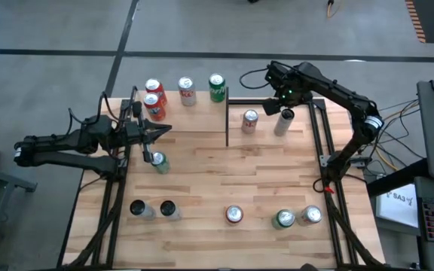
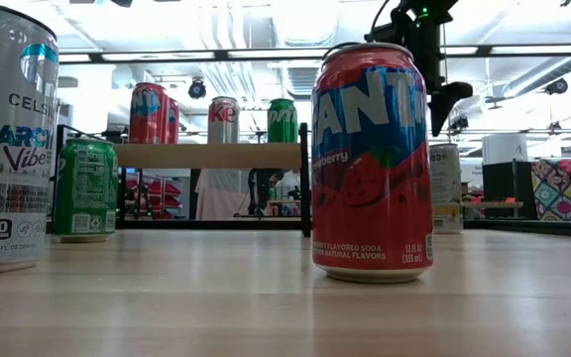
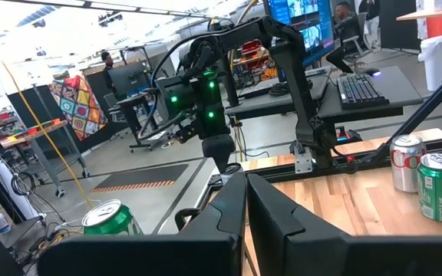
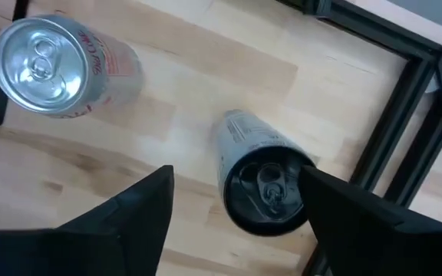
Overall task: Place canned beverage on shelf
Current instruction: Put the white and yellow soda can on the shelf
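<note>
Right gripper (image 4: pixel 232 207), fingers wide apart and holding nothing, hovers directly above a slim silver black-topped can (image 4: pixel 263 188); left gripper (image 1: pixel 157 132) closed, empty.

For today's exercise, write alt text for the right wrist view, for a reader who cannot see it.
The right pincer hangs open above a black-topped can standing on the wooden tabletop. A silver-topped can stands apart from it.

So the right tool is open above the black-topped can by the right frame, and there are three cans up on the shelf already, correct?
Not quite: the shelf holds four cans, as the high view shows: two red ones, a white one and a green one. The rest stands: the right tool is open above the black-topped can.
</note>
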`<state>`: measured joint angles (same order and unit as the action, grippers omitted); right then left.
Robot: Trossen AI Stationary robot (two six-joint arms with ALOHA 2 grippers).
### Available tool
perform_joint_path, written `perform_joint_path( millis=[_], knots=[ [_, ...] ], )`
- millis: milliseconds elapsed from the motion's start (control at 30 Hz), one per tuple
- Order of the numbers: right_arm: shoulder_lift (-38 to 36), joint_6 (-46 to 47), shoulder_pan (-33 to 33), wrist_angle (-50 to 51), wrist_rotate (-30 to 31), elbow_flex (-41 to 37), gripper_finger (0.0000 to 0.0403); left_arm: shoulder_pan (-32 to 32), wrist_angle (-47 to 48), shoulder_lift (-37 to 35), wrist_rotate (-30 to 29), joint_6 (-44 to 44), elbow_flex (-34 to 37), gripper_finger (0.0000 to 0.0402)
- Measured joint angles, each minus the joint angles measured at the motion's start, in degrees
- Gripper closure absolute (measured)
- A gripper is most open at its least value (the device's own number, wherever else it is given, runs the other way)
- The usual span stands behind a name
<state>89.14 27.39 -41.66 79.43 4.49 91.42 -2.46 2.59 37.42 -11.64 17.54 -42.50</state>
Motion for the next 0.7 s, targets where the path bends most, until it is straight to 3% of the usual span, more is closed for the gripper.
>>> perform_joint_path(
  millis=[333,700],
  knots=[
    [0.46,0.34,-0.27,5.89,0.50,-0.37,0.0063,0.00,0.00,0.00,0.00,0.00,0.00,0.0402],
    [0.46,2.07,-1.47,3.56,0.50,-2.18,0.0060,0.00,0.02,0.01,-0.02,0.00,0.00,0.0402]
  ],
)
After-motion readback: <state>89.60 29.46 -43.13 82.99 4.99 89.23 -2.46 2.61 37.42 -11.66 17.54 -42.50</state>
